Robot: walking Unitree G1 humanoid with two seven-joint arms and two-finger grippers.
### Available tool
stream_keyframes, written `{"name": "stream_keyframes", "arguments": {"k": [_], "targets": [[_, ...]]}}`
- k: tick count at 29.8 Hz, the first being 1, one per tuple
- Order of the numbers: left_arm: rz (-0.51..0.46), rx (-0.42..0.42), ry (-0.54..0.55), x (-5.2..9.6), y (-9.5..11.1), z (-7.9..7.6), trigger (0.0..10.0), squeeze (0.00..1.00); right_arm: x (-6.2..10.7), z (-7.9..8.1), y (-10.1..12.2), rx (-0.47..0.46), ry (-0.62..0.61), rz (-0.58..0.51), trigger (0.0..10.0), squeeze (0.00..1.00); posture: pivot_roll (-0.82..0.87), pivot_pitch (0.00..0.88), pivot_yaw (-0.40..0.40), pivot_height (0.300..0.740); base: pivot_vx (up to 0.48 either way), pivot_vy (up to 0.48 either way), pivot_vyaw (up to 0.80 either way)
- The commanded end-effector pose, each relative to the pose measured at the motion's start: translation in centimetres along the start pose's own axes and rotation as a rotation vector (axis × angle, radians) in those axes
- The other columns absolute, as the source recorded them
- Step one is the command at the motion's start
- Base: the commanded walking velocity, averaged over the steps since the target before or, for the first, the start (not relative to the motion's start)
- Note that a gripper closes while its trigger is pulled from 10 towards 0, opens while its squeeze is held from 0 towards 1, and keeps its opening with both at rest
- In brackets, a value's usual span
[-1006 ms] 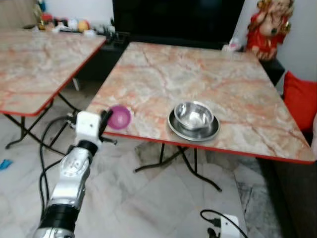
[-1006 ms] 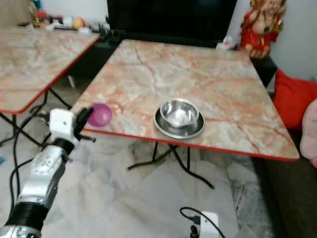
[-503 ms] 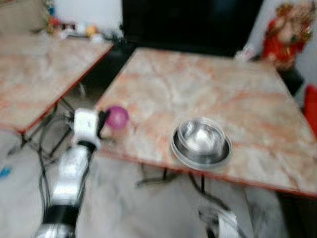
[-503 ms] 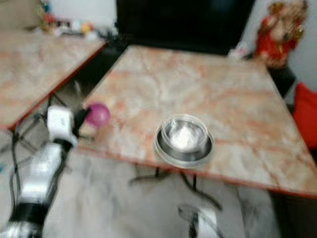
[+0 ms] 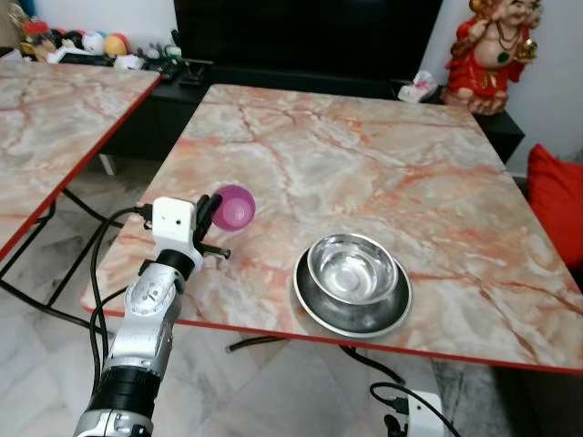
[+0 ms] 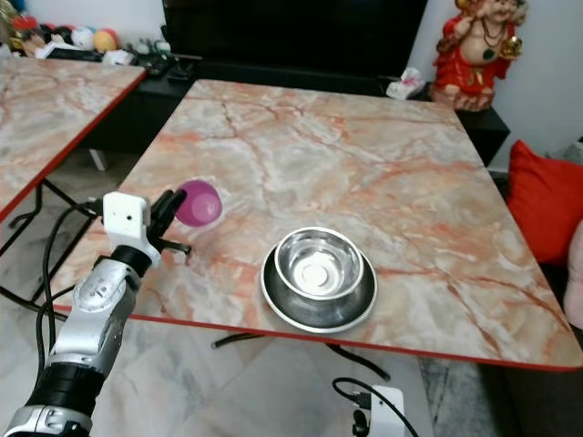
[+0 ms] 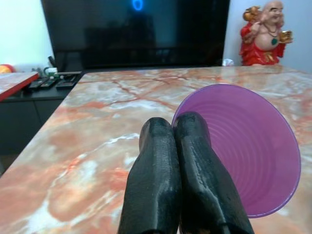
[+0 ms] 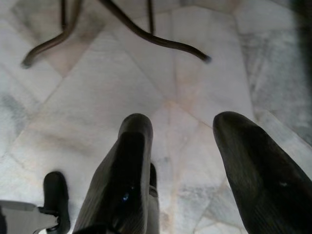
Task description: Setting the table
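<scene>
A purple plastic cup [image 5: 236, 207] hangs tipped on its side just above the left part of the marble table [image 5: 364, 155]. My left gripper [image 5: 208, 213] is shut on its rim. In the left wrist view the two black fingers [image 7: 161, 161] press together, one inside the cup [image 7: 248, 156], whose mouth faces the camera. A steel bowl [image 5: 352, 270] sits in a steel plate [image 5: 351, 327] near the table's front edge, to the right of the cup. My right gripper [image 8: 187, 124] hangs open over the tiled floor.
A second marble table [image 5: 55, 100] stands to the left with a gap between. Behind are a dark TV [image 5: 310, 36] and a red statue [image 5: 492, 50]. A red cushion [image 5: 553, 196] lies at right. A cable and a white housing sit on my right gripper.
The camera has come closer to the table and looks down more steeply. My left gripper with the purple cup now sits over the tabletop instead of at its front corner.
</scene>
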State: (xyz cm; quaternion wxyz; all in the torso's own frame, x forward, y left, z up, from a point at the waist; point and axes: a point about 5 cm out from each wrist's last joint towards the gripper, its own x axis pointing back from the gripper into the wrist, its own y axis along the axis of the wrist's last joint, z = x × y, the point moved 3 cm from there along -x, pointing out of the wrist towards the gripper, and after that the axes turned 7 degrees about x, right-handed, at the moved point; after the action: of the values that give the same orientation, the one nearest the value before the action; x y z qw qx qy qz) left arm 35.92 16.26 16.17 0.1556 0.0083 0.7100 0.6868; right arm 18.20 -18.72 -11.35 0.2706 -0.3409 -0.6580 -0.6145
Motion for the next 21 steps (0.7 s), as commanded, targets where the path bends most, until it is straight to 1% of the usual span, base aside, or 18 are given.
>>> {"name": "stream_keyframes", "arguments": {"k": [1,3,18,21], "targets": [[-0.027,-0.013,-0.005,-0.27,0.83,-0.03,10.0,0.00,0.08,-0.01,-0.43,-0.010,-0.002,0.017,10.0,0.00,0.16,0.000,-0.059,0.740,0.000,0.000,0.00],[-0.030,-0.013,0.003,-0.28,0.92,0.05,10.0,0.00,0.08,-0.02,-0.44,-0.009,-0.002,0.017,10.0,0.00,0.16,0.000,-0.060,0.740,0.000,0.000,0.00],[-0.028,-0.017,0.009,-0.11,0.97,0.38,10.0,0.00,0.10,-0.02,-0.53,-0.003,0.004,0.020,10.0,0.00,0.16,0.000,-0.062,0.740,0.000,-0.274,0.00],[-0.024,-0.011,0.018,-0.13,0.93,0.62,10.0,0.00,0.11,-0.02,-0.55,-0.004,0.004,0.021,10.0,0.00,0.16,0.000,-0.063,0.740,0.000,0.000,0.00]]}}
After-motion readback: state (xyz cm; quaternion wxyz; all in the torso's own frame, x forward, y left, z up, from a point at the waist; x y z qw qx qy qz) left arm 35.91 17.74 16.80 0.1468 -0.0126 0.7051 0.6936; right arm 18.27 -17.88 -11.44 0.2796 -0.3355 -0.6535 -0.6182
